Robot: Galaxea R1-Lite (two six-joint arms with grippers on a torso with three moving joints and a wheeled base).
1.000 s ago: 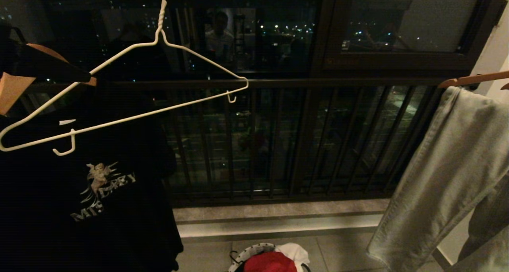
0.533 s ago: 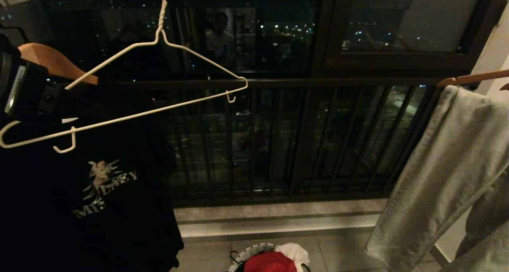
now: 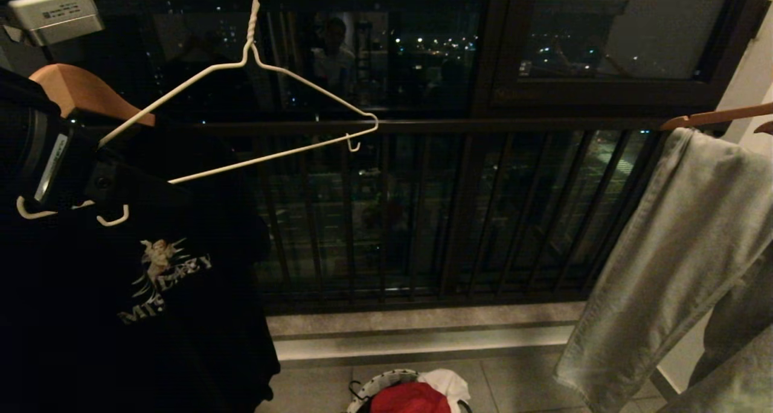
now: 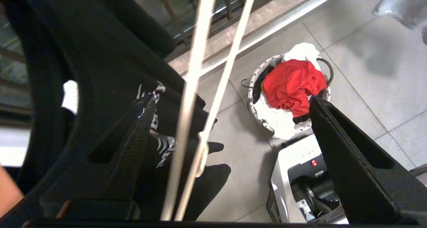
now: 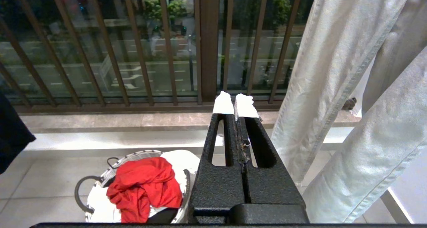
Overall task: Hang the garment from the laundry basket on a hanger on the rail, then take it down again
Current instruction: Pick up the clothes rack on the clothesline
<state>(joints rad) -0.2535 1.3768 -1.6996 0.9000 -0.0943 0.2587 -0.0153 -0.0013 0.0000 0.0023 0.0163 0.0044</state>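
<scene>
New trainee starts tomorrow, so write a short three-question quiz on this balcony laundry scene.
1. True or false: the red T-shirt is draped on the thin white wire hanger.
2. Which end effector has its jaws set either side of that hanger's wires? A) left B) right
3. Fill in: the round basket with the black-and-white patterned rim stands on the tiled ____.

Key: 1 false, it lies in the basket. 2 A, the left end effector; the right end effector is shut. 3 floor.
</scene>
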